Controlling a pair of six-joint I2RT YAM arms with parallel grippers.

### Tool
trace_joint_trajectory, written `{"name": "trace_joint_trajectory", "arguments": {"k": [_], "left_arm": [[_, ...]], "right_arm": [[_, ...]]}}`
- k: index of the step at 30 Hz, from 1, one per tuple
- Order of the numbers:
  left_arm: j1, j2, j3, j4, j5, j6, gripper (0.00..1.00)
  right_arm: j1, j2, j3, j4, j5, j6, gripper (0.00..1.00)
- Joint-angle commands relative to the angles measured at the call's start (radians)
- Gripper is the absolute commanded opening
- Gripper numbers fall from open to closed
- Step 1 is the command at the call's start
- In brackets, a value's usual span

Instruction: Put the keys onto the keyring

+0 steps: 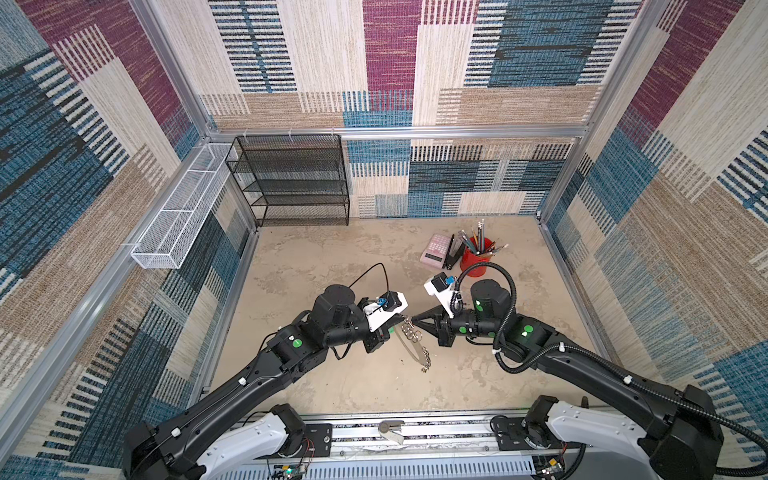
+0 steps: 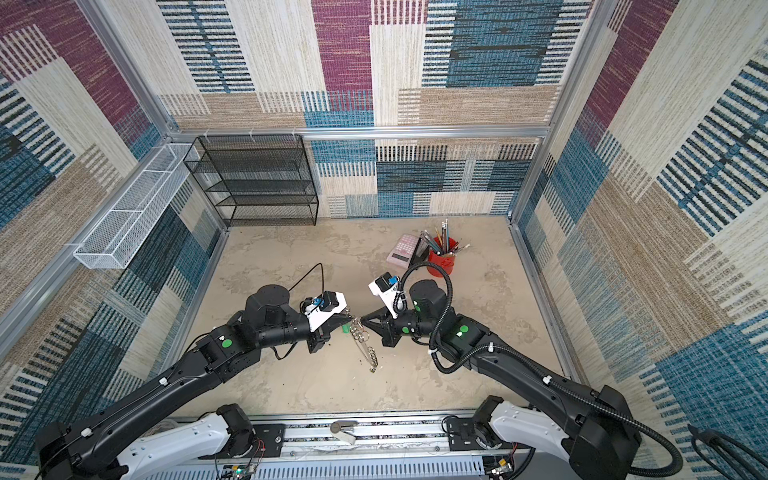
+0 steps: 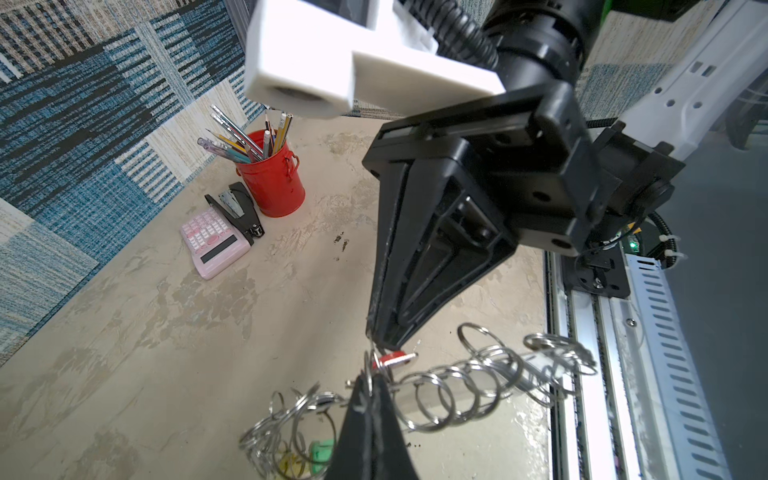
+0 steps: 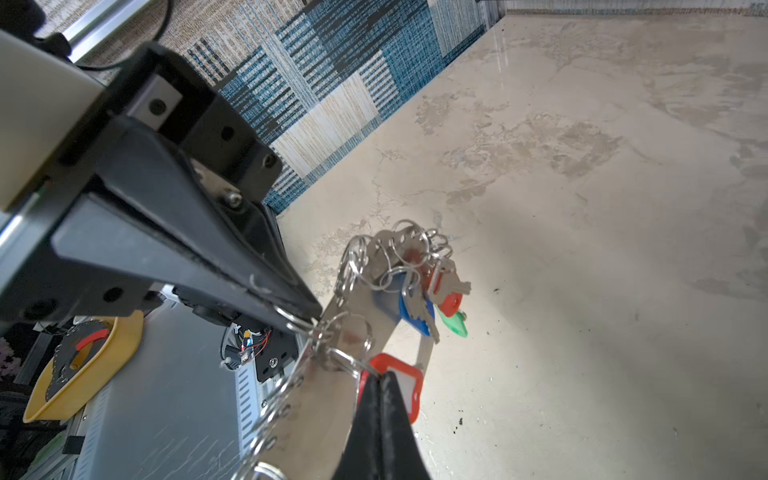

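The keyring (image 1: pixel 409 347) hangs above the table's middle between both grippers: a flat grey band (image 4: pixel 345 345) edged with silver split rings (image 3: pixel 478 382). My left gripper (image 3: pixel 370 374) is shut on one split ring at the band's upper end; it also shows in a top view (image 1: pixel 404 320). Facing it, my right gripper (image 4: pixel 380 376) is shut at the ring end of a red-tagged key (image 4: pixel 405 388), touching the band. Further keys hang lower on the keyring, with a blue tag (image 4: pixel 411 311), a second red tag (image 4: pixel 451 301) and a green tag (image 4: pixel 455 326).
At the back right stand a red cup of pencils (image 1: pixel 478 257), a black stapler (image 1: pixel 453 257) and a pink calculator (image 1: pixel 436 249). A black mesh shelf (image 1: pixel 291 178) stands against the back wall. A white wire basket (image 1: pixel 183 208) hangs on the left wall.
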Motion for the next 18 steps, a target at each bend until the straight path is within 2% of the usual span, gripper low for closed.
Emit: {"name": "trace_joint_trajectory", "arguments": {"k": [1, 7, 18], "left_arm": [[-0.004, 0.01, 0.02, -0.015, -0.014, 0.027, 0.0], [-0.007, 0.015, 0.018, -0.026, -0.057, 0.034, 0.0], [-0.011, 0.03, 0.042, -0.055, -0.071, 0.053, 0.0]], "right_arm": [[0.004, 0.001, 0.012, -0.002, 0.013, -0.011, 0.0], [0.004, -0.04, 0.005, 0.024, 0.013, 0.0, 0.0], [0.005, 0.011, 0.043, -0.022, 0.013, -0.034, 0.0]]}}
